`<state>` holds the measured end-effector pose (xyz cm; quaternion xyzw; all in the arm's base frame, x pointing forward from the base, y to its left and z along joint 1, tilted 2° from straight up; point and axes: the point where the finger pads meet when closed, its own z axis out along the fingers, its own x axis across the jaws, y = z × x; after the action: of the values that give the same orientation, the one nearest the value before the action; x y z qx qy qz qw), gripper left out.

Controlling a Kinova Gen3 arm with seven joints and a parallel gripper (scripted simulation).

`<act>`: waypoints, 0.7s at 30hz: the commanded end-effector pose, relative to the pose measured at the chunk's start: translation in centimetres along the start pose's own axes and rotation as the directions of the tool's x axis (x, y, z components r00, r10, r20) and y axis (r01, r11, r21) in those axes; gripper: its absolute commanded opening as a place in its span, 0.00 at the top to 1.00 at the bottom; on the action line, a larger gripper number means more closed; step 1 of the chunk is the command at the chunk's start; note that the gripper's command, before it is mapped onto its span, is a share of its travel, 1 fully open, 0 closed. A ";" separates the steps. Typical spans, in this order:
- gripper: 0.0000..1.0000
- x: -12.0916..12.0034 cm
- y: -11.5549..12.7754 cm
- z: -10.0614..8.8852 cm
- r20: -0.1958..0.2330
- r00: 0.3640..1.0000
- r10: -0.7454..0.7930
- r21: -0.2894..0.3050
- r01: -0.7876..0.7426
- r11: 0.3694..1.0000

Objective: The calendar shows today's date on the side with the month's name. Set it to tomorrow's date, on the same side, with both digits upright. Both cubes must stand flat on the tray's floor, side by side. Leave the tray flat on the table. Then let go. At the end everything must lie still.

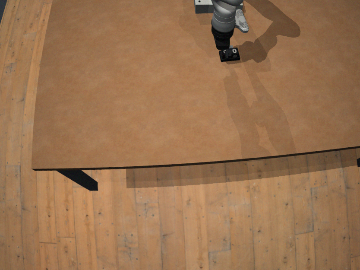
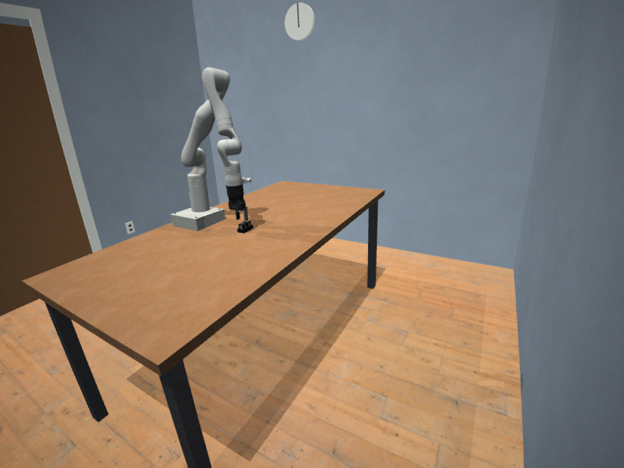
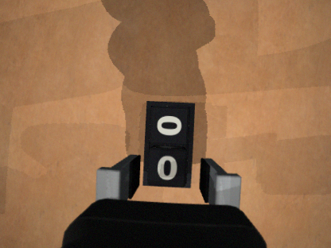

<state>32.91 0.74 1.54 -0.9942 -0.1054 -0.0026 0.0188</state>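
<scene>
Gripper (image 3: 169, 178), black two-finger with grey pads, hangs straight down over small black calendar tray (image 3: 149, 141) on brown wooden table (image 1: 126, 95). Jaws wide apart, nothing between them; fingers flank near black cube (image 3: 167, 168) on both sides, gap visible each side, not touching. Far black cube (image 3: 169, 126) next to it in tray; both show white 0 on top faces. Tray flat on table, just in front of grey arm base plate (image 1: 200, 6). Month-name side not readable.
</scene>
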 end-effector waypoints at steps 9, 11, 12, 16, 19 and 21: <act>0.13 -0.2 0.1 1.0 0.007 1.000 0.004 0.001 -0.004 1.000; 0.13 -0.2 0.1 1.1 0.007 1.000 0.004 0.001 -0.004 1.000; 0.13 -0.2 0.1 1.1 0.007 1.000 0.004 0.001 -0.004 1.000; 0.13 -0.2 0.1 1.2 0.007 1.000 0.004 0.001 -0.004 1.000; 0.13 -0.2 0.1 1.2 0.007 1.000 0.004 0.001 -0.004 1.000; 0.13 -0.2 0.1 1.2 0.007 1.000 0.004 0.001 -0.004 1.000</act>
<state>32.67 0.70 0.32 -0.9944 -0.1038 0.0011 0.0188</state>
